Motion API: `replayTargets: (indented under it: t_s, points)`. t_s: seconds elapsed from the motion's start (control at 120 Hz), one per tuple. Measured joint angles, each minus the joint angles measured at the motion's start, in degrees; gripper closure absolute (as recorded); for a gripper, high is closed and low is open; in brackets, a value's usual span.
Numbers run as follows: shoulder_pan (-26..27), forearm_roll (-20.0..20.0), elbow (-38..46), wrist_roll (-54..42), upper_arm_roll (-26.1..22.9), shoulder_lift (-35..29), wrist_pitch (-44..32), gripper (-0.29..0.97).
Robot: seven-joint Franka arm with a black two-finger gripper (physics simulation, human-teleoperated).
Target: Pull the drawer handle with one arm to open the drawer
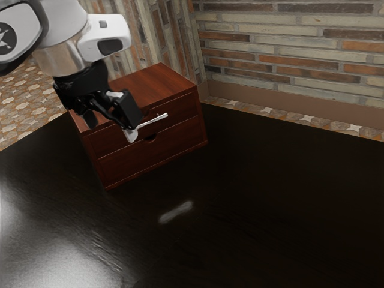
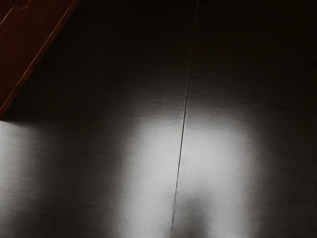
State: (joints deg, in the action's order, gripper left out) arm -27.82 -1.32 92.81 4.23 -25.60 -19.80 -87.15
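Running level along the drawer [image 1: 177, 111] front, handle [image 1: 153, 120] touches wide-spread end effector [image 1: 112, 120].

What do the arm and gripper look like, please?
The arm has rounded white shells with a black joint band, a grey metal cuff and a round black logo badge. The gripper is black, with two blocky fingers.

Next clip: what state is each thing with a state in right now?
Top drawer: looks shut, front level with the one below.
Lower drawer: shut.
Handle: level, on the top drawer's front.
End effector: at the handle's left end.
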Motion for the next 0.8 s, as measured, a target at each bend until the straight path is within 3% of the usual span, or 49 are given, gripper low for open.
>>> replayTargets:
  t_s: [0.117,0.258,0.475,0.8]
  points:
    - [-0.1,-2.7,3.8,-0.5,0.0,-1.4,-3.0,0.0]
    - [-0.2,-8.9,20.5,-3.3,1.7,-5.0,-16.2,0.0]
    - [-0.2,-11.6,22.9,-11.2,0.2,-4.7,-31.3,0.0]
    - [-2.4,1.5,22.7,-20.4,-1.5,-2.6,-37.6,0.0]
